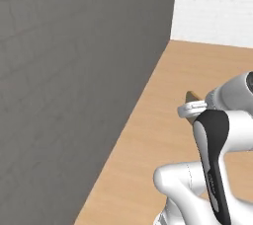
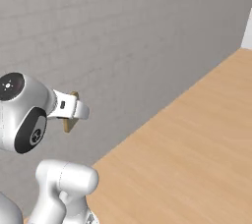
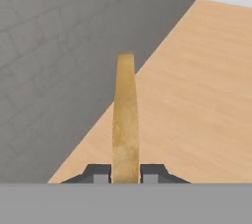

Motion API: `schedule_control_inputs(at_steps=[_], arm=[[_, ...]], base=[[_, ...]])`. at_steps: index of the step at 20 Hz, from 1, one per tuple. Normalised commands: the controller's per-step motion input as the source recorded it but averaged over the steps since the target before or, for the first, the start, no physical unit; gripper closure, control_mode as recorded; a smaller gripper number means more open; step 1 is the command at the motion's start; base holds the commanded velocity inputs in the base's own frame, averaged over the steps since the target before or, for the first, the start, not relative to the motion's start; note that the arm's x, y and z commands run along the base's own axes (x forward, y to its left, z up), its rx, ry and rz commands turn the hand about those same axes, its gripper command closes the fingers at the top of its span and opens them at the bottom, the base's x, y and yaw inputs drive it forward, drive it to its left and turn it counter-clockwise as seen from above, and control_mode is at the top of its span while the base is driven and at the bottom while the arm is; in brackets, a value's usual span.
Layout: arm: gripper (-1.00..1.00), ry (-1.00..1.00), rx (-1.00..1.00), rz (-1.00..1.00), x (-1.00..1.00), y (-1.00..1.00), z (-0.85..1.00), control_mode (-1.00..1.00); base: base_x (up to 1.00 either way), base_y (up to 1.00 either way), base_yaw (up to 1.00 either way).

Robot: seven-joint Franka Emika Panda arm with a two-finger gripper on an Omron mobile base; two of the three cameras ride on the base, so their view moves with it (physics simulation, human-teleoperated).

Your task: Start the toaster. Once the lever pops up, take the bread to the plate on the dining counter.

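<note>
The bread (image 3: 125, 120), a tan slice seen edge-on, stands between my two dark fingertips in the hand view, and my gripper (image 3: 125, 174) is shut on it. In the left base view a brown corner of the bread (image 1: 191, 96) pokes out past my white hand. From the right base camera, the slice (image 2: 70, 120) hangs just behind the hand, in front of the grey wall. The toaster, the plate and the dining counter with its sink are out of view.
A tall grey wall (image 1: 74, 81) runs along the left. Beside it lies a light wooden floor-like surface (image 2: 197, 149). A white brick wall (image 1: 217, 7) stands at the far end.
</note>
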Motion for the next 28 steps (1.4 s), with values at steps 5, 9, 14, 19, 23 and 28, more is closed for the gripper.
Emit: schedule_control_inputs(at_steps=[5,9,14,19,23,28], arm=[[1.0,0.0,0.0,0.0,0.0,0.0,0.0,1.0],[1.0,0.0,0.0,0.0,0.0,0.0,0.0,1.0],[1.0,0.0,0.0,0.0,0.0,0.0,0.0,1.0],[1.0,0.0,0.0,0.0,0.0,0.0,0.0,1.0],[1.0,0.0,0.0,0.0,0.0,0.0,0.0,1.0],[1.0,0.0,0.0,0.0,0.0,0.0,0.0,1.0]], base=[[1.0,-0.33,-0.34],[1.0,-0.19,-0.29],[1.0,-0.13,-0.29],[0.96,-0.04,-0.37],[0.88,0.0,-0.47],[0.81,0.0,-0.53]])
